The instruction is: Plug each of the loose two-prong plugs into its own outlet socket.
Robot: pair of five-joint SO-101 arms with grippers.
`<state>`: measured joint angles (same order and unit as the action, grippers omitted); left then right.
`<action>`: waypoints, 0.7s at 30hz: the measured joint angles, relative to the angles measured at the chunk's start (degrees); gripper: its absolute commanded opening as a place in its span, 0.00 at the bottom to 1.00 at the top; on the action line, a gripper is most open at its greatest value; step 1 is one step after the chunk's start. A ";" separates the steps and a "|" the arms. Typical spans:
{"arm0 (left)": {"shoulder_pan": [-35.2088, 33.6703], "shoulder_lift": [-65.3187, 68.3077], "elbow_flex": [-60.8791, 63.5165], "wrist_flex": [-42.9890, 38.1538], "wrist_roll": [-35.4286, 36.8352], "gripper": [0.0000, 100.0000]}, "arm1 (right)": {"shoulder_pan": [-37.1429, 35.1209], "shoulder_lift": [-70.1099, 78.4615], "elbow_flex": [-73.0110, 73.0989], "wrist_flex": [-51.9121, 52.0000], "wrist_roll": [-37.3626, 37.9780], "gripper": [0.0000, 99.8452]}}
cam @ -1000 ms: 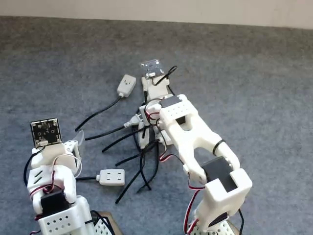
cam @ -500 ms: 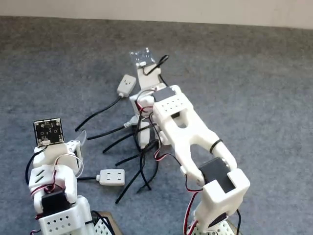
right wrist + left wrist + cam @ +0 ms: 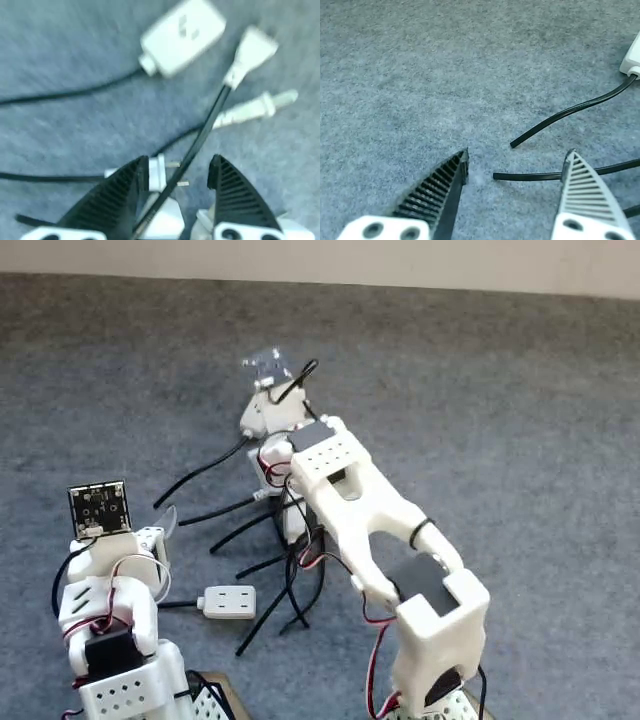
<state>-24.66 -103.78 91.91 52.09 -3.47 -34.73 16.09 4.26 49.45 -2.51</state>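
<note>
The right end effector [image 3: 180, 159] hangs released, its jaws partly open, over a small white plug [image 3: 159, 173] near the middle of the surface [image 3: 520, 390]. The plug lies between the jaws, close against one of them, with its two prongs pointing into the gap, and a black cord [image 3: 200, 137] runs across it. Two more plugs [image 3: 252, 50] [image 3: 250, 110] lie just beyond, beside a white socket block [image 3: 182, 35] whose slots have nothing in them. A second socket block [image 3: 228, 601], also with nothing in it, lies nearer the near edge, between the two arm bases. The left end effector [image 3: 518, 151] is released too, above bare surface with loose cord ends [image 3: 512, 145] just ahead of it. The plugs look light, hard and smooth, and their thin prongs would probably bend if squeezed. The best hold is likely across the plastic body behind the prongs, clear of the crossing cord. The cords look springy enough to twist a plug that is loosely pinched. The socket blocks look light too, and one would likely slide under a push unless the other arm steadies it.
</note>
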 measured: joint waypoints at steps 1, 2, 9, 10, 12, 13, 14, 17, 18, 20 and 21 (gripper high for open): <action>0.00 0.00 0.00 0.00 0.00 0.30 | 0.00 0.79 0.00 0.00 0.00 0.20; 0.00 0.00 0.00 0.00 0.00 0.30 | 0.09 1.14 0.00 0.00 0.00 0.20; -0.09 0.00 0.00 0.00 0.00 0.30 | 2.46 -0.62 0.00 0.00 0.00 0.20; -0.97 0.00 0.00 0.00 0.00 0.30 | 3.34 -1.67 0.00 0.00 0.00 0.20; -2.46 0.00 0.00 0.00 0.00 0.30 | 4.66 -3.78 0.00 0.00 0.00 0.20; -2.64 0.00 0.00 0.00 0.00 0.30 | 4.92 -4.48 0.00 0.00 0.00 0.20; -2.64 0.00 0.00 0.00 0.00 0.30 | 5.01 -4.92 0.00 0.00 0.00 0.20; -2.64 0.00 0.00 0.00 0.00 0.30 | 4.66 -5.01 0.00 0.00 0.00 0.20; -2.64 0.00 0.00 0.00 0.00 0.30 | 4.66 -4.92 0.00 0.00 0.00 0.20; -2.64 0.00 0.00 0.00 0.00 0.30 | 4.66 -3.87 -0.09 0.00 0.00 0.20; -2.64 0.00 0.00 0.00 0.00 0.30 | 4.40 -2.55 -0.09 0.00 0.00 0.20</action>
<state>-27.30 -103.78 91.91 52.09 -3.47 -30.33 13.54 4.18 49.45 -2.51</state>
